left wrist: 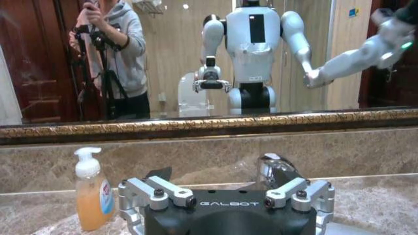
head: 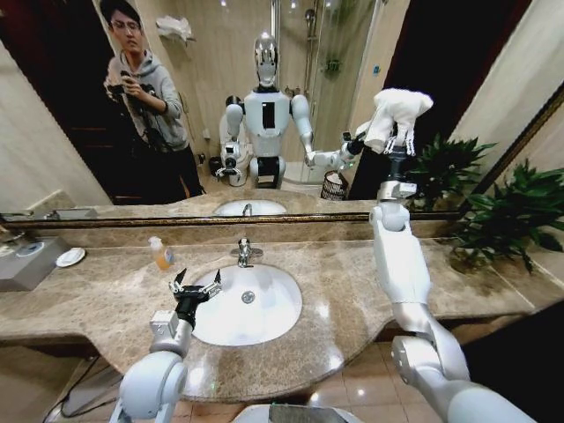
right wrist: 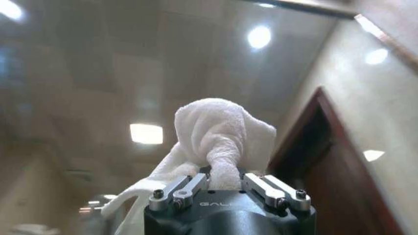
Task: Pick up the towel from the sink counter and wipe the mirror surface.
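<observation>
Towel (head: 398, 113): white terry, bunched into a soft lump; held high in front of the mirror (head: 220, 106) near its right end, well above the sink counter (head: 352, 282); in the right wrist view the cloth (right wrist: 222, 142) bulges out past the fingers with a loose tail hanging to one side
Handling: judged light, limp and compressible; it should drape and fold under pressure rather than slide stiffly, and the fluffy pile likely grips glass a little; nothing fragile in the cloth itself
Hold: right gripper (head: 398, 141) pinches a gathered fold near the cloth's middle, fingers (right wrist: 261, 188) closed on it; a central bunch seems the sound place, leaving a padded face forward
Risk: the loose tail may flap or drag; too light a pinch could let the cloth creep out
Left gripper (head: 196, 287): fingers spread, holding nothing; hovers over the basin (head: 256, 308) by its left rim
Counter: soap bottle (head: 160, 254) stands left of the tap (head: 244, 253), towards the back edge
</observation>
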Tool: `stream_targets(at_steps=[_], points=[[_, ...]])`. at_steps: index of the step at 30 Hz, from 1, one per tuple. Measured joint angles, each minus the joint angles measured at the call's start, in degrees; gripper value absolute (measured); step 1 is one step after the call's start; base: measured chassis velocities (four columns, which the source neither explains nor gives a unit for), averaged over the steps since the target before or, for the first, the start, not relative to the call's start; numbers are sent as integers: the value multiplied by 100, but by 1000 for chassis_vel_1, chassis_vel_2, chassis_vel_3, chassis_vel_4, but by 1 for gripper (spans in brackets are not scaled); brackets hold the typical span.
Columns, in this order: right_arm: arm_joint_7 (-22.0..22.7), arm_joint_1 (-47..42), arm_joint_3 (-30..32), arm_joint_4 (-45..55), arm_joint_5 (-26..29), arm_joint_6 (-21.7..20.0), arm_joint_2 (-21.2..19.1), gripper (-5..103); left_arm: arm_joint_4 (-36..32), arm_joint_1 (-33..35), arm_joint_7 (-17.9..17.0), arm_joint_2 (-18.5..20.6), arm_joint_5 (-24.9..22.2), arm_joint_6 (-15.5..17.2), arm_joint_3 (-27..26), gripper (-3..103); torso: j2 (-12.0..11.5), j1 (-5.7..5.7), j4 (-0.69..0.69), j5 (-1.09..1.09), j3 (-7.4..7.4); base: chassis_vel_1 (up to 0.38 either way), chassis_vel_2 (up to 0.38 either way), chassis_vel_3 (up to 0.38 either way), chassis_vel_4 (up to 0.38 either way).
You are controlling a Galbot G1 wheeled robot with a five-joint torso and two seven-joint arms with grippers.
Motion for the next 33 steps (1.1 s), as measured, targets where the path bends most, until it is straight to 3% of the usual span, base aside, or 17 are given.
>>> stream_targets(at_steps=[2, 5, 10, 14, 19, 21, 26, 32, 33], points=[[-38, -61, -67, 4, -71, 53, 140, 14, 0, 0, 0, 0, 0, 0, 1, 100, 0, 0, 0, 0, 0, 0, 0, 0, 0], [-210, -313, -338, -38, -445, 357, 725, 14, 0, 0, 0, 0, 0, 0, 0, 100, 0, 0, 3, -2, 0, 0, 0, 0, 0], [-409, -472, -527, -207, -712, 718, 964, 14, 0, 0, 0, 0, 0, 0, 1, 100, 0, 0, 5, -2, 0, 0, 0, 0, 0], [-468, -679, -465, -433, -801, 946, 988, 14, 0, 0, 0, 0, 0, 0, 0, 100, 0, 0, -1, -2, 0, 0, 0, 0, 0], [-347, -777, -151, -674, -631, 1058, 865, 14, 0, 0, 0, 0, 0, 0, 1, 100, 1, 0, 2, 0, 0, 0, 0, 0, 0], [-128, -782, 114, -892, -162, 1065, 355, 14, 0, 0, 0, 0, 0, 0, 0, 100, 1, -1, -2, 0, 0, 0, 0, 0, 0], [149, -725, 300, -1044, 264, 1035, -167, 14, 0, 0, 0, 0, 0, 0, 0, 100, 1, 0, -7, 2, 0, 0, 0, 0, 0], [182, -725, 337, -1057, 456, 1019, -264, 14, 0, 0, 0, 0, 0, 0, 1, 100, 1, 0, -3, 1, 0, 0, 0, 0, 0], [145, -796, 241, -1003, 367, 1032, -59, 14, 0, 0, 0, 0, 0, 0, 1, 100, 1, 0, -2, 1, 1, 0, 0, 0, 0]])
